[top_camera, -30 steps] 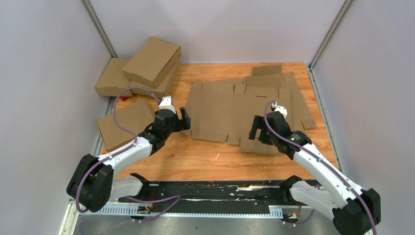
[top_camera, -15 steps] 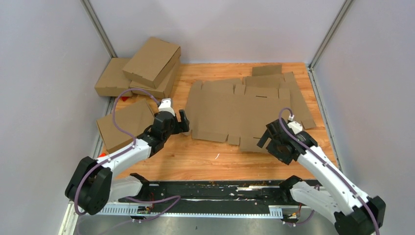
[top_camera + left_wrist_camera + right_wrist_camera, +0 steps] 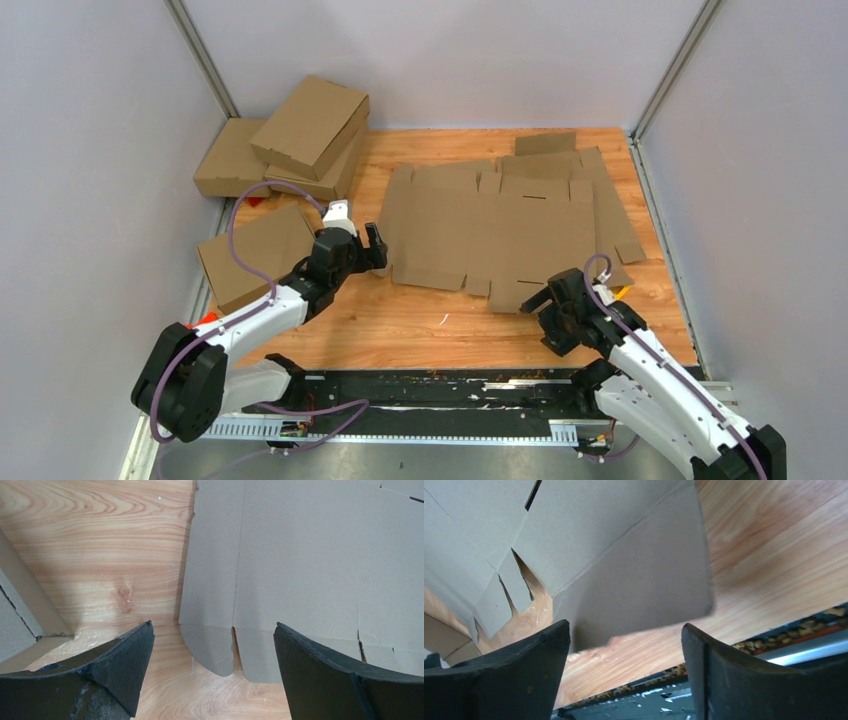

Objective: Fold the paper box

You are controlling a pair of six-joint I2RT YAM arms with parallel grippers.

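Currently the unfolded paper box (image 3: 500, 225) lies flat on the table (image 3: 420, 325), long axis left to right. The right gripper (image 3: 542, 312), fingers apart, faces its near-right flap, and the left gripper (image 3: 378, 248), fingers apart, faces its left edge.

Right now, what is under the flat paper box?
Wooden table shows around the paper box. More brown cardboard pokes out past its far right edge, seemingly beneath it; how far that reaches underneath is hidden.
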